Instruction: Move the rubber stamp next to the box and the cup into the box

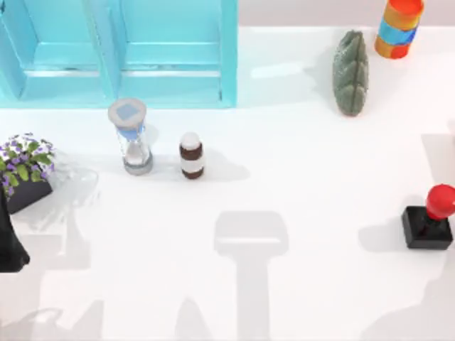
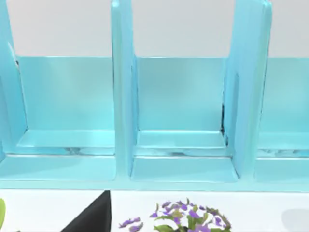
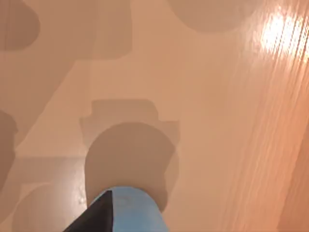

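The rubber stamp [image 1: 429,220], a black square block with a red knob, stands near the table's right edge. In the right wrist view the blue cup [image 3: 137,210] sits close under the camera. My right gripper [image 3: 120,217] is not shut on the cup, one dark finger [image 3: 96,215] lying against its side, above a tan surface crossed by shadows. The turquoise box [image 1: 121,53] stands open at the back left, and its compartments [image 2: 178,121] face the left wrist camera. My left gripper [image 1: 10,241] is parked at the left edge.
An hourglass [image 1: 131,135] and a brown bottle [image 1: 191,155] stand in front of the box. A potted plant with purple flowers [image 1: 25,170] is at the left edge. A green leaf-shaped object [image 1: 350,71] and a striped cylinder [image 1: 399,27] sit at the back right.
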You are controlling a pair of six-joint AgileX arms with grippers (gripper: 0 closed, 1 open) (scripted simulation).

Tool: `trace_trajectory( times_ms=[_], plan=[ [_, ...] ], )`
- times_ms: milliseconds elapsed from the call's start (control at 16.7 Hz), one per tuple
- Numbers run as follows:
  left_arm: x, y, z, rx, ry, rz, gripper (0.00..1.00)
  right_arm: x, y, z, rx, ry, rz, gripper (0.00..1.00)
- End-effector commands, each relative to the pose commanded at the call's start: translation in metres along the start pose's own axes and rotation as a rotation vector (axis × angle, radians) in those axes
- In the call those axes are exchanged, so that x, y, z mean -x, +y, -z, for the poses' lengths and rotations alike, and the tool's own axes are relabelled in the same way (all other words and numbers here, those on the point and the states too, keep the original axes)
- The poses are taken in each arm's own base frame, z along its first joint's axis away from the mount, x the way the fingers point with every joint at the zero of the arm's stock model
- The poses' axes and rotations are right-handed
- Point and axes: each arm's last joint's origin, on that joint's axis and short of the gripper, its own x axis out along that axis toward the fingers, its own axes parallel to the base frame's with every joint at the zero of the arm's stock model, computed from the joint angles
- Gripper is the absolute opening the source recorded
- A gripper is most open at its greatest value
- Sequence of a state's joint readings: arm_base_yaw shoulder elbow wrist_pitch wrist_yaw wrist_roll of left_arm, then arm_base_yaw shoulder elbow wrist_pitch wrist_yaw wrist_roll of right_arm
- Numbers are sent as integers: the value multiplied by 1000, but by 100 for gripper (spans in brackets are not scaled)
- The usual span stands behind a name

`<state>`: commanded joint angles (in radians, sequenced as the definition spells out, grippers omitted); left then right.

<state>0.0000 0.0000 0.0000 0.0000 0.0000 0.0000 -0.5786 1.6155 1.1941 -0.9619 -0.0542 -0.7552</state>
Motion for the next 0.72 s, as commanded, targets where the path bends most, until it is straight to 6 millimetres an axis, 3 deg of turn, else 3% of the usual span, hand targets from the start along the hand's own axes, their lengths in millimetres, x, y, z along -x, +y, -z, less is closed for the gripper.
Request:
trace_trajectory(
  times_ms=[480, 720],
  plan=[
    [0, 0, 0, 0, 0, 0, 100, 36, -7, 30, -160, 150, -85, 100],
    [0, 0, 0, 0, 0, 0, 100, 50, -8, 35, -198, 161, -94, 100]
  ],
)
